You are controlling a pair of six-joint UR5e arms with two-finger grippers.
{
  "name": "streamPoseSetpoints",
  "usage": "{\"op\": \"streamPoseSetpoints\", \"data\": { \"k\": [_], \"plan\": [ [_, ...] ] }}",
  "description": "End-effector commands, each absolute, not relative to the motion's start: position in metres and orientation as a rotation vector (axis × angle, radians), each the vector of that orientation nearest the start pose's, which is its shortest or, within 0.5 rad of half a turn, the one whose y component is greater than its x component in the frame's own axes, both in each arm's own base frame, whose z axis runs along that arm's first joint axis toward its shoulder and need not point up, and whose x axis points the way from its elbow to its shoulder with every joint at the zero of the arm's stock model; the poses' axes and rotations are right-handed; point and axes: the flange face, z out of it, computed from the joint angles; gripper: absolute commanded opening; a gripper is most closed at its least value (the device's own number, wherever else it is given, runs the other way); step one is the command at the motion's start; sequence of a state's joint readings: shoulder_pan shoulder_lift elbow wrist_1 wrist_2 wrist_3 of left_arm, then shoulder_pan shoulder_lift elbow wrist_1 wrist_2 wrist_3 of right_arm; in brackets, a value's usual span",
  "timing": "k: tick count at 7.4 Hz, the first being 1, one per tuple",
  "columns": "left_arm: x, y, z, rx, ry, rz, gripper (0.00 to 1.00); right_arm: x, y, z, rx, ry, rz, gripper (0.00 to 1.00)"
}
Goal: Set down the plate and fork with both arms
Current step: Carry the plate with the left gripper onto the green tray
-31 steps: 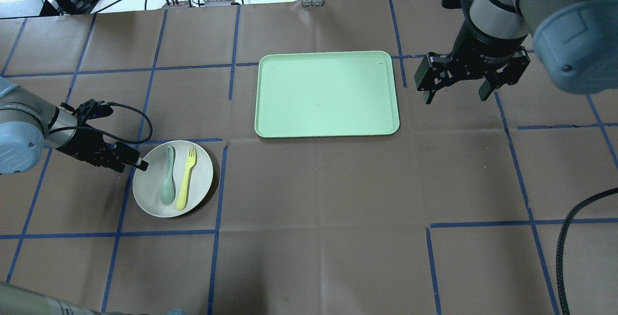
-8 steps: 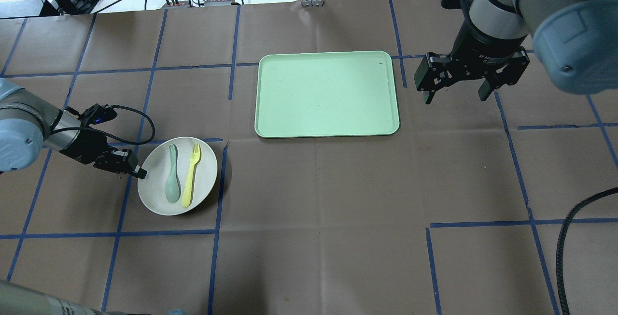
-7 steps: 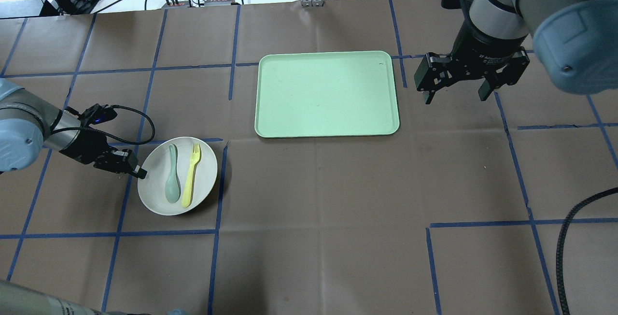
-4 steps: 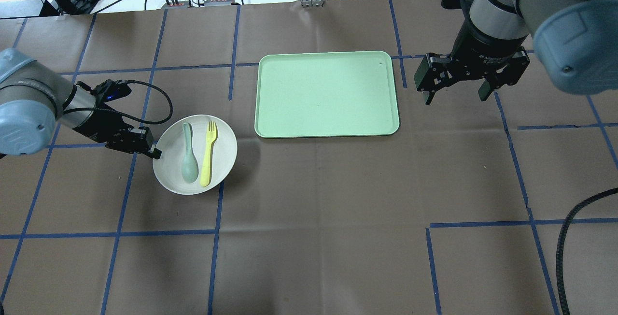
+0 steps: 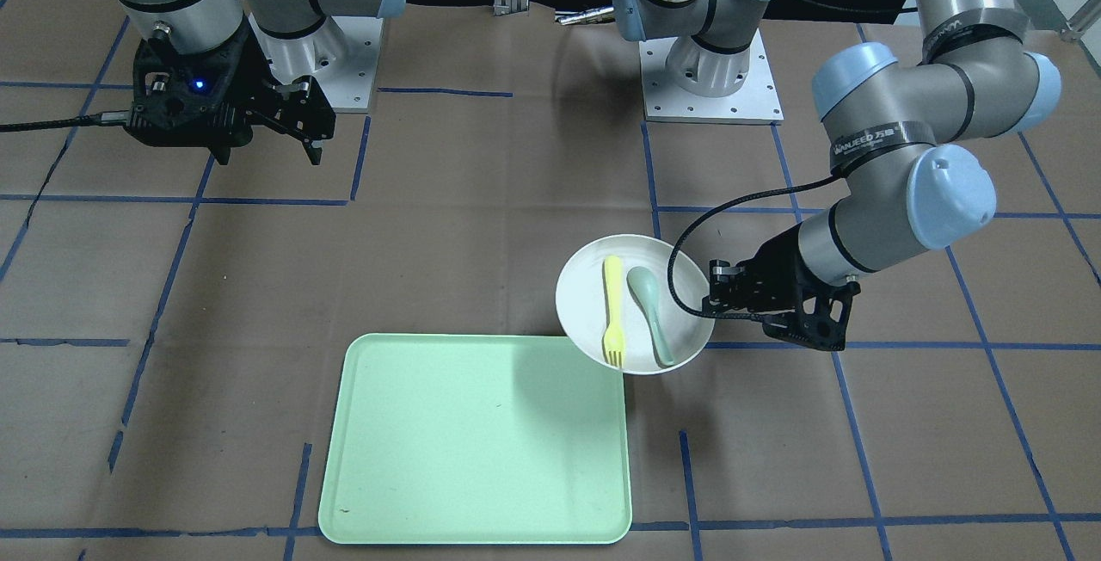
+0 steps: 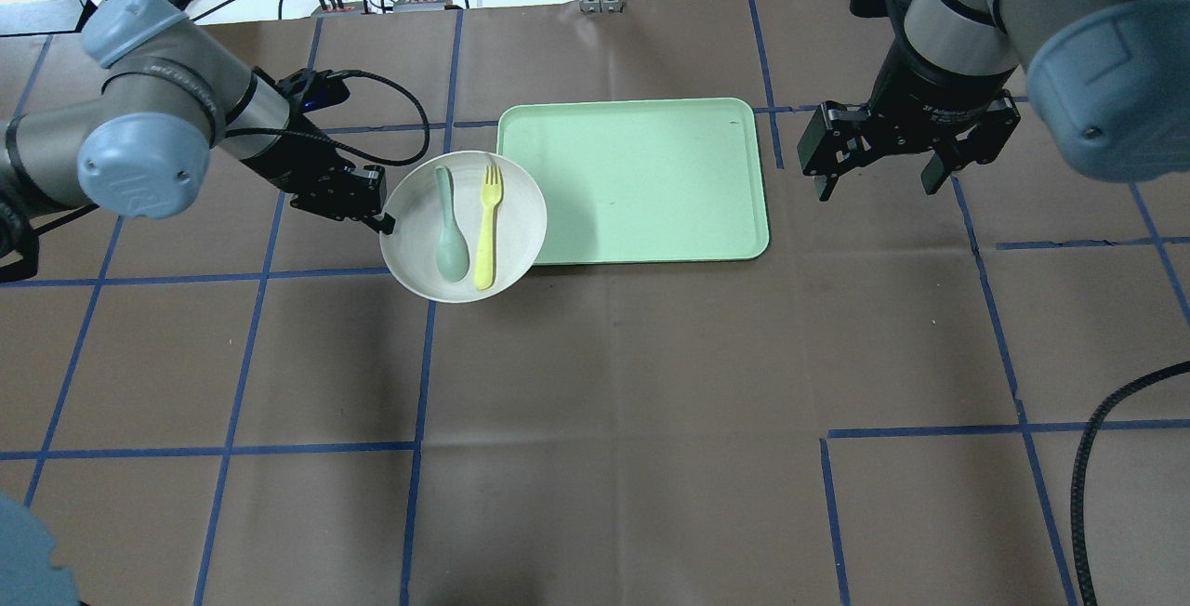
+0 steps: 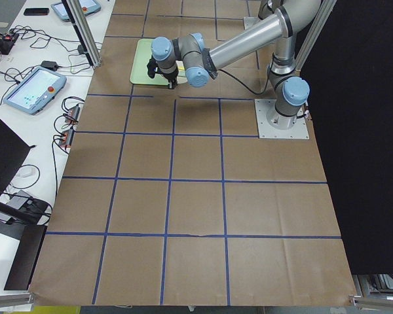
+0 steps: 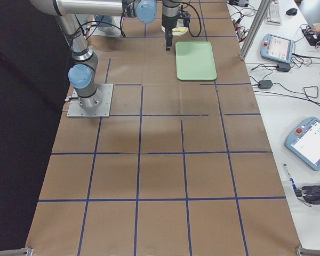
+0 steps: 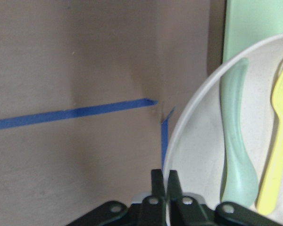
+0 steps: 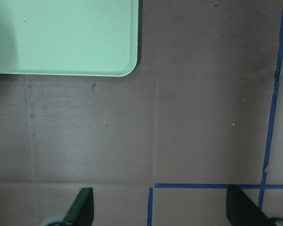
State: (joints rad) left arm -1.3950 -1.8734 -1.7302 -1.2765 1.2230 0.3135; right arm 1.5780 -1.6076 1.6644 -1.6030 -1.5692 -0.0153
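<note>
Plate [image 6: 517,216] rim clamped in my left gripper [image 6: 379,220], overlapping corner of green tray [image 6: 651,178]; fork [image 6: 485,230] lengthwise, tines away from me; right gripper [image 6: 878,188] apart beside tray.

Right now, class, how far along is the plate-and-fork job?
Done: left gripper grips the plate by its rim. In hand: plate, carrying fork and spoon, overlaps the tray. Left: setting it down; open right gripper beside the tray hasn't touched the fork.

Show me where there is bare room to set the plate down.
The tray is bare all over; only one short edge sits under the plate, gripped at its rim by the left end effector. The table between tray and the open right end effector is free too. Crowded: the plate itself, with fork and spoon.
</note>
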Motion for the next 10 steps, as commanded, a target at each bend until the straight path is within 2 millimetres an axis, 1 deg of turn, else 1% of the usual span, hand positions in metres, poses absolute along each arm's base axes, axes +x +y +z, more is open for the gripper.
{"op": "streamPoseSetpoints", "data": {
  "k": [1,2,3,4,5,6,7,8,9,10],
  "plan": [
    [-0.108,-0.635,0.269,0.254,3.54,0.136,0.03,0.136,-0.472,0.463,-0.034,3.14,0.036,1.0],
    [-0.133,-0.661,0.259,0.295,3.532,0.139,0.03,0.137,-0.472,0.463,-0.036,3.14,0.036,1.0],
    [-0.154,-0.688,0.254,0.273,3.53,0.131,0.03,0.136,-0.472,0.463,-0.036,3.139,0.038,1.0],
    [-0.169,-0.711,0.248,0.29,3.525,0.11,0.03,0.136,-0.472,0.463,-0.036,3.139,0.039,1.0],
    [-0.181,-0.727,0.234,0.297,3.521,0.115,0.03,0.136,-0.472,0.463,-0.036,3.139,0.039,1.0],
    [-0.192,-0.738,0.219,0.32,3.516,0.127,0.03,0.136,-0.472,0.463,-0.036,3.139,0.039,1.0],
    [-0.199,-0.742,0.208,0.333,3.509,0.146,0.03,0.136,-0.472,0.463,-0.036,3.139,0.039,1.0],
    [-0.205,-0.741,0.2,0.294,3.513,0.18,0.03,0.136,-0.473,0.462,-0.036,3.139,0.041,1.0],
    [-0.215,-0.738,0.194,0.292,3.51,0.21,0.03,0.136,-0.472,0.463,-0.036,3.139,0.039,1.0],
    [-0.217,-0.735,0.19,0.292,3.506,0.236,0.03,0.136,-0.472,0.463,-0.036,3.139,0.039,1.0]
  ]
}}
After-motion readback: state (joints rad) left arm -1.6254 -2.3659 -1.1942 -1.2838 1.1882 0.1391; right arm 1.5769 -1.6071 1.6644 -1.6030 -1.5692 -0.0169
